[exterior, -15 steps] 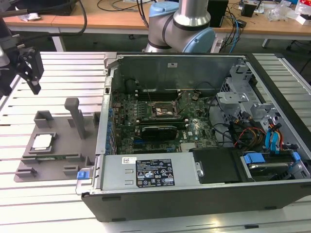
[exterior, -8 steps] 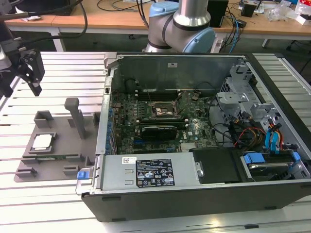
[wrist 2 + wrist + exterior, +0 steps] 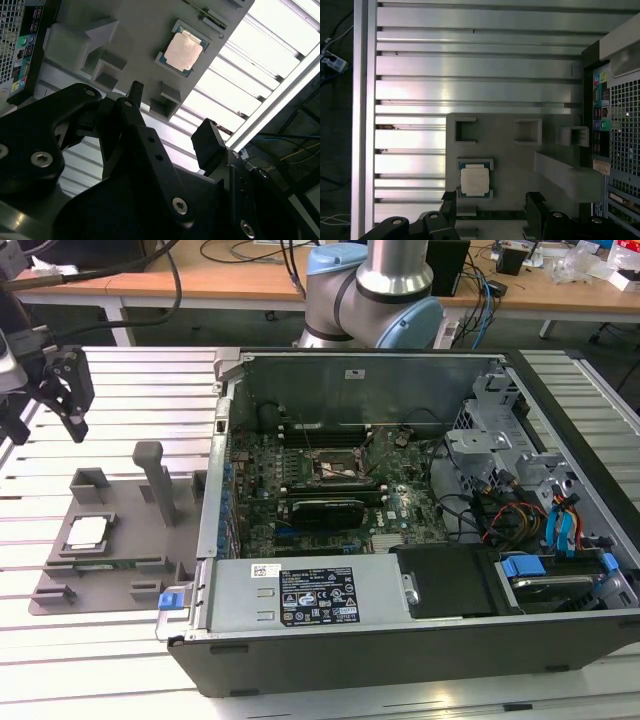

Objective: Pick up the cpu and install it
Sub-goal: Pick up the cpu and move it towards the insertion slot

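Your black two-fingered gripper hangs spread open with nothing between its fingers. It is up beyond the far edge of the grey plastic tray with slots and posts, so take that tray as your landmark. The cpu, a small flat square chip with a silvery-white metal top, lies flat in its recess on the tray, on the side away from the open dark computer case, and nothing touches it.

From the gripper the chip lies below and in toward the tray's middle. In the first wrist view it sits just ahead of the fingertips and nearer one finger than the other, so I judge you are not centred over it (being square, it has no long axis to align with).

The way down looks clear. A tall grey post rises from the tray between the chip's recess and the case, and low block holders stand along the tray's far edge. The black square socket frame with its metal rim sits well apart from the tray, inside the case.
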